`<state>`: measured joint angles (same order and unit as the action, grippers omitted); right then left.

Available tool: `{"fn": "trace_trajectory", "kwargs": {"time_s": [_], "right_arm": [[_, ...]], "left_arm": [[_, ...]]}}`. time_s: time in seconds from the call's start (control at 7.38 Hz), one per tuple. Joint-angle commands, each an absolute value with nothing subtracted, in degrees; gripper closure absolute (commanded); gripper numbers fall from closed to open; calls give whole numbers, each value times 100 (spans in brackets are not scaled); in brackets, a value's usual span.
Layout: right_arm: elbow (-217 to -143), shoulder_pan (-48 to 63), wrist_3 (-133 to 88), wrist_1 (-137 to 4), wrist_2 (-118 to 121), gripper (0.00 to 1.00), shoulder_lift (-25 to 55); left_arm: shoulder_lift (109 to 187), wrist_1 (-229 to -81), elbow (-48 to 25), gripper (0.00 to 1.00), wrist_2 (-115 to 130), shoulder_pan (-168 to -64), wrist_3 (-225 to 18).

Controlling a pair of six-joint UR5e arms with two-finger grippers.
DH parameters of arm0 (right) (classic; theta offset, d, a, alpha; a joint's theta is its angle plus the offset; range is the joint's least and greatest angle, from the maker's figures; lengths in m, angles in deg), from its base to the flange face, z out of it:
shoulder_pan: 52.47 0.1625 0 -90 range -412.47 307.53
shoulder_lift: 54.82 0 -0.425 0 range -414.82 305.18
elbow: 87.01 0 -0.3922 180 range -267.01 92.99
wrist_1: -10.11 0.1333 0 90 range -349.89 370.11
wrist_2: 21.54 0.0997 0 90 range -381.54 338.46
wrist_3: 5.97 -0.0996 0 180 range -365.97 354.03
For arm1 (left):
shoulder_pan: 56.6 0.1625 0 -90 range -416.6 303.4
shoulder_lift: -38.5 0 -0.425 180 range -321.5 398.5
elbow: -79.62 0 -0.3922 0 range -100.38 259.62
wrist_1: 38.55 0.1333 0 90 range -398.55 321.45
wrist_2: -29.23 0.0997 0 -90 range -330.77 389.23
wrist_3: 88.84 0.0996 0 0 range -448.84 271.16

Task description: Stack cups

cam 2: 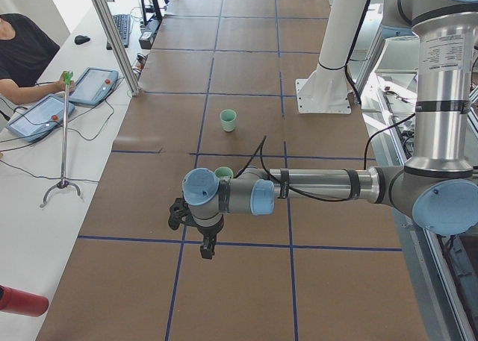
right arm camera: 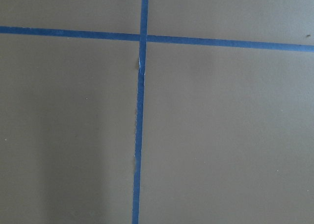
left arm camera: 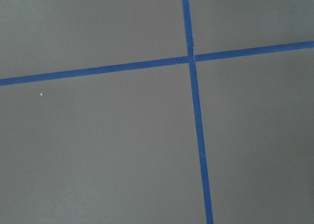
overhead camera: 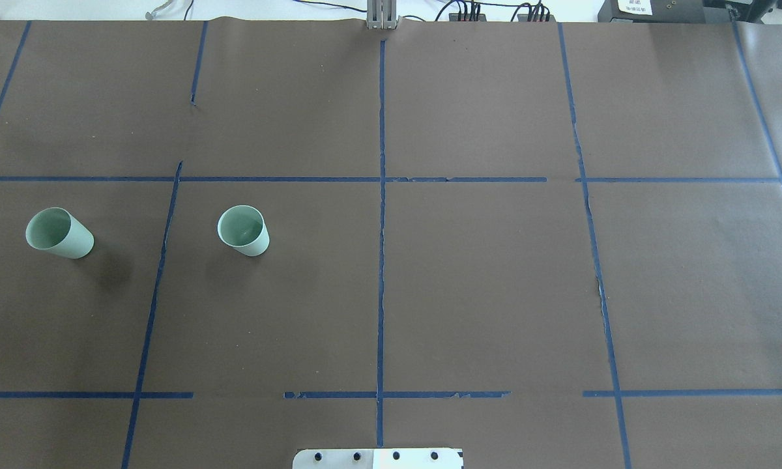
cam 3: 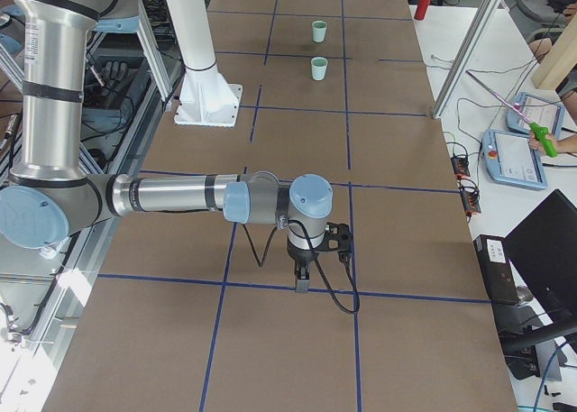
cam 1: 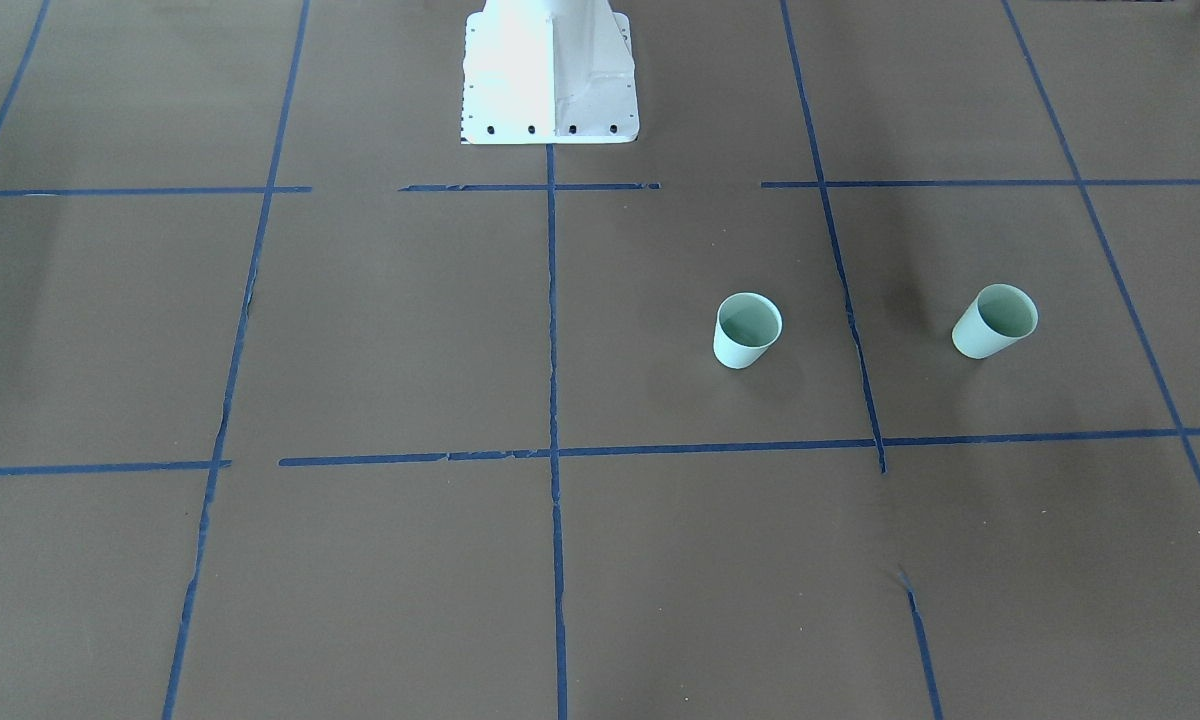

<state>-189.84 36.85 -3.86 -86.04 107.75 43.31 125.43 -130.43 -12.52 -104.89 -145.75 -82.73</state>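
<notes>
The left claw (cam 2: 206,245) hangs above the table (overhead camera: 495,293), pointing down. Whether it is released or clenched I cannot tell, and the same goes for the right claw (cam 3: 301,284). The inner cup (overhead camera: 243,230) and the outer cup (overhead camera: 58,232) stand upright, rims up, on the robot's left half, well apart, with a tape line (overhead camera: 159,273) between them. The left arm (cam 2: 314,184) looks the nearer; the right would have to reach across. The base (overhead camera: 378,458) stands well apart from both.
</notes>
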Motion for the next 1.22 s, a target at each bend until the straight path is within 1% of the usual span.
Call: {"fn": "trace_trajectory", "kwargs": {"time_s": [0.0, 0.54, 0.68, 0.95, 1.08], "right_arm": [[-18984, 3691, -386, -8604, 10775, 0, 4326], [-18984, 3691, -386, -8604, 10775, 0, 4335], [-18984, 3691, -386, -8604, 10775, 0, 4326], [-18984, 3691, -386, -8604, 10775, 0, 4335], [-18984, 3691, -386, -8604, 10775, 0, 4326]], "left_arm": [[12534, -13258, -1371, 0, -10489, -14572, -8269], [12560, -13479, -1636, 0, -10463, -14572, -8383], [12560, -13619, -1679, 0, -10472, -14416, -8984], [12560, -14818, -1811, 0, -10428, -13628, -11140], [12552, -15068, -1785, 0, -10402, -13310, -11613]]}}
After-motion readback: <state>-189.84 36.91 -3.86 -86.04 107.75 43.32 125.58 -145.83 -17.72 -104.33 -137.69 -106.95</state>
